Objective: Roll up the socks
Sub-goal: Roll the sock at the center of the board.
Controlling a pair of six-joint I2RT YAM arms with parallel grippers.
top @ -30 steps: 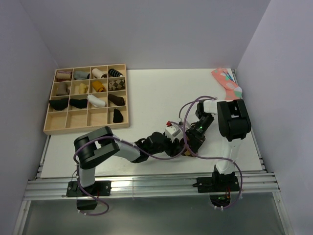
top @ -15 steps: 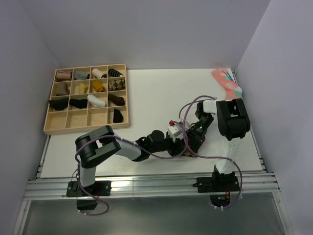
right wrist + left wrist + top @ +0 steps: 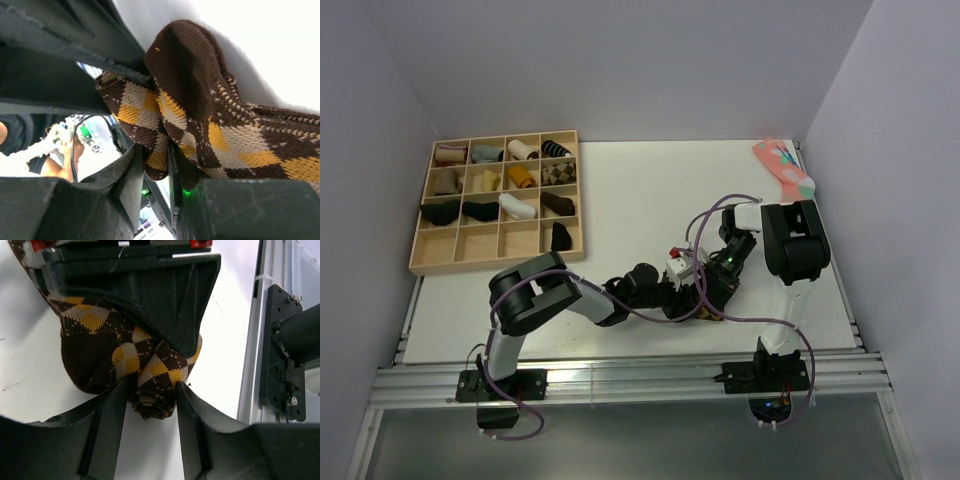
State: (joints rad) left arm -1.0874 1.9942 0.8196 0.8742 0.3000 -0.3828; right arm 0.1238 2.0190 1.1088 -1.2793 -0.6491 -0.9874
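The sock [image 3: 95,345], dark brown with orange-tan diamonds, lies on the worktop [image 3: 640,200] between my two claws, and I place everything else from it. The wooden tray [image 3: 498,262] of rolled socks stands well apart from it, on my left and farther back.

My left claw [image 3: 152,395] is about half closed around the sock's rolled end [image 3: 157,385]. Both fingers press its sides, and the end of the roll pokes back between them. The roll's long axis runs along my fingers and out towards my right arm. The loose, unrolled part bulges off to one side of it, flat on the worktop.

My right claw [image 3: 157,165] meets the sock from the opposite side, its fingers nearly together and pinching a fold of the knit. The rest of the fabric drapes away past them.

Neither arm is nearer, since both already grip the sock. I judge the next turn depends on that axis. One claw must twist the roll about it while the other feeds in the slack.
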